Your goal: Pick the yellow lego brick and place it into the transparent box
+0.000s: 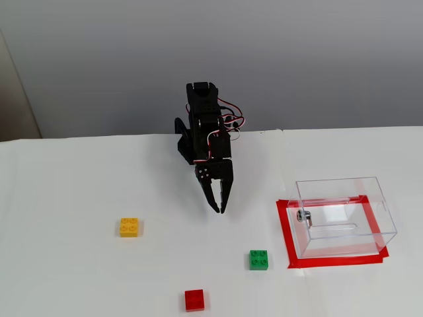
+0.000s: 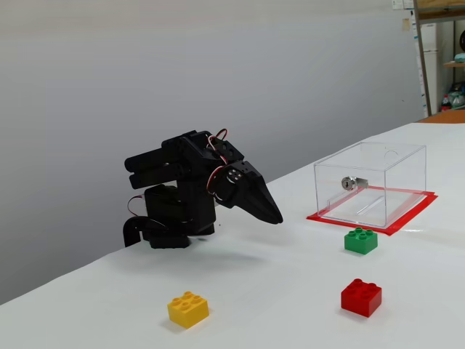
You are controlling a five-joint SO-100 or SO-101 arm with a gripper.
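White tabletop (image 1: 79,277): arm folded at rest, jaws nearly closed and empty, so yellow lego brick (image 1: 129,226) sat untouched, well apart from transparent box (image 1: 344,214)

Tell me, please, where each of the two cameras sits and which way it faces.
A fixed view: high, opposite the arm, looking down on the table; the folded arm and its claw point toward it.
A fixed view: low, off to the side, looking across the table; the arm shows in profile, claw toward the transparent box.
Both show the yellow lego brick, green brick, red brick and red tape.
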